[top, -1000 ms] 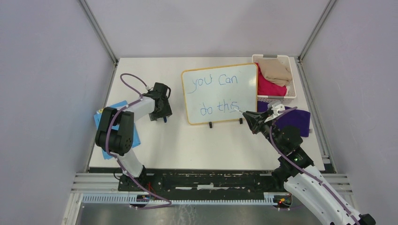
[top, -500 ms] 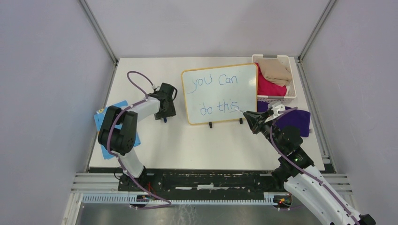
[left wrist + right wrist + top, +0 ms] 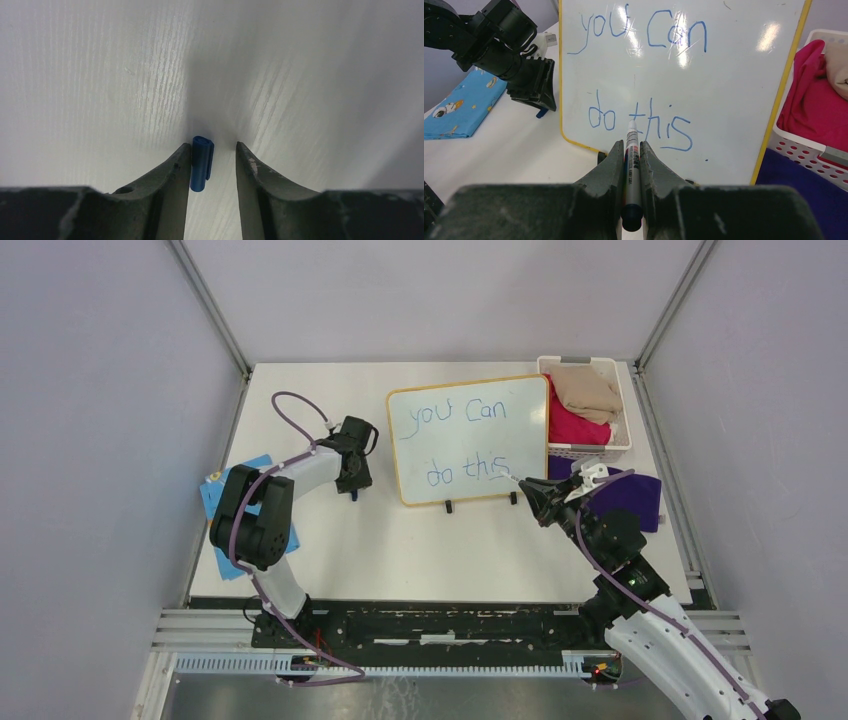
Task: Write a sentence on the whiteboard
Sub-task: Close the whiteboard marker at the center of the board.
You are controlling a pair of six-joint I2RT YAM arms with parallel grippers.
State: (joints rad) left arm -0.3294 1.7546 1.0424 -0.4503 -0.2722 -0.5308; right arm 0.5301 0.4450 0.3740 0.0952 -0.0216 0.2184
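Note:
The whiteboard (image 3: 470, 448) stands upright at the back centre on two black feet, with a yellow frame. The sentence (image 3: 458, 413) "you Can do this" is on it in blue, in two lines. My right gripper (image 3: 535, 495) is shut on a marker (image 3: 632, 132), whose tip is held in front of "this" on the whiteboard (image 3: 734, 90). Left of the board, my left gripper (image 3: 213, 146) points down at the table with a blue marker cap (image 3: 201, 165) between its jaws. The cap rests against the left finger, with a gap to the right one.
A white basket (image 3: 622, 445) holding beige and pink cloths stands right of the board. A purple cloth (image 3: 635, 495) lies in front of it, under my right arm. A blue patterned cloth (image 3: 212, 498) lies at the table's left edge.
My left gripper has shifted a little right, toward the board, and its jaws have narrowed around the blue cap. The right arm and marker have not moved.

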